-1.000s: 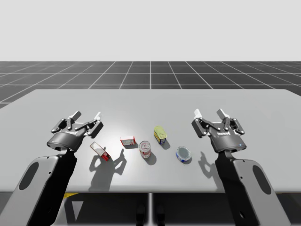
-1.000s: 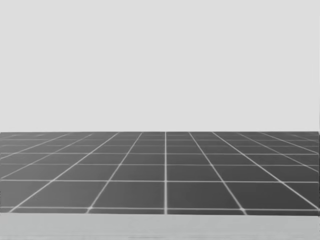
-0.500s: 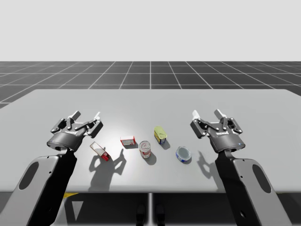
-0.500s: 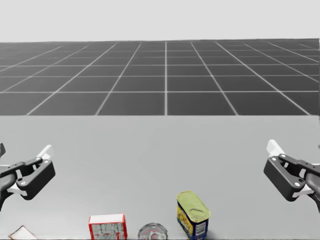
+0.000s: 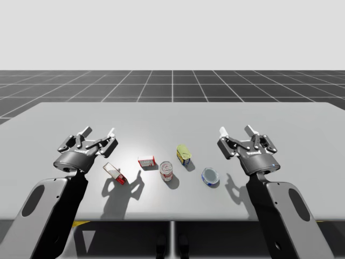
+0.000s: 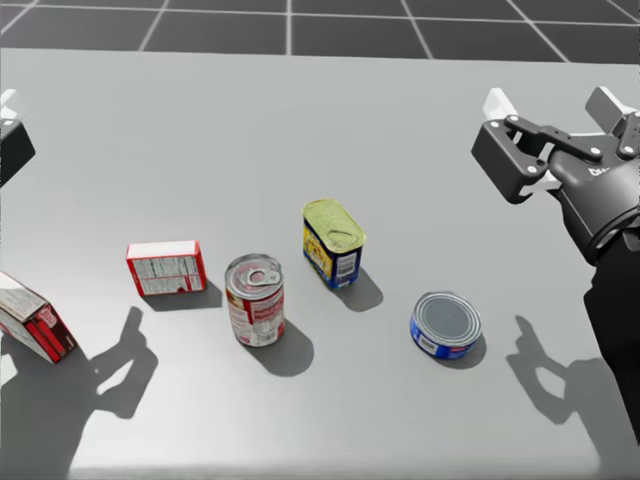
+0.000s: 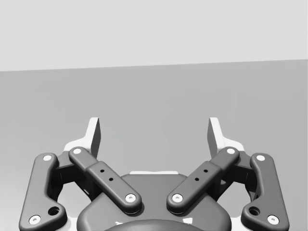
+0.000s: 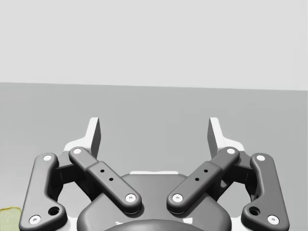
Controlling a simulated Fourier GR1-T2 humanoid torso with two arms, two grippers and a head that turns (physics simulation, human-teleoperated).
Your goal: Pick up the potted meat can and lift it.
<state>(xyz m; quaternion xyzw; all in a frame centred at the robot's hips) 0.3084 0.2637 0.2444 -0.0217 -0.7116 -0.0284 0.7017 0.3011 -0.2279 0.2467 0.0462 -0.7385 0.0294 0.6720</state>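
Right now both of my claws hang above the grey table (image 5: 178, 118) with nothing in them. The right gripper (image 5: 236, 131) has its fingers spread wide, as its own wrist view shows (image 8: 154, 132), with bare tabletop ahead of them. The left gripper (image 5: 99, 132) is spread just as wide (image 7: 154, 132) and faces bare tabletop too. The potted meat can (image 6: 334, 243), a blue oblong can with a yellow-green lid, stands upright on the table between the two claws. It is nearer the right gripper (image 6: 550, 100), off to that claw's left and a little closer to me, well apart from its fingers. Just beside the can, on the side away from the right gripper, stands a red-and-white round can (image 6: 254, 299), and beyond that lies a small red-and-white box (image 6: 165, 267). A flat blue round can (image 6: 445, 325) lies near the right gripper, closer to me than the claw. A red box (image 6: 35, 317) rests tilted near the left gripper, to its right.
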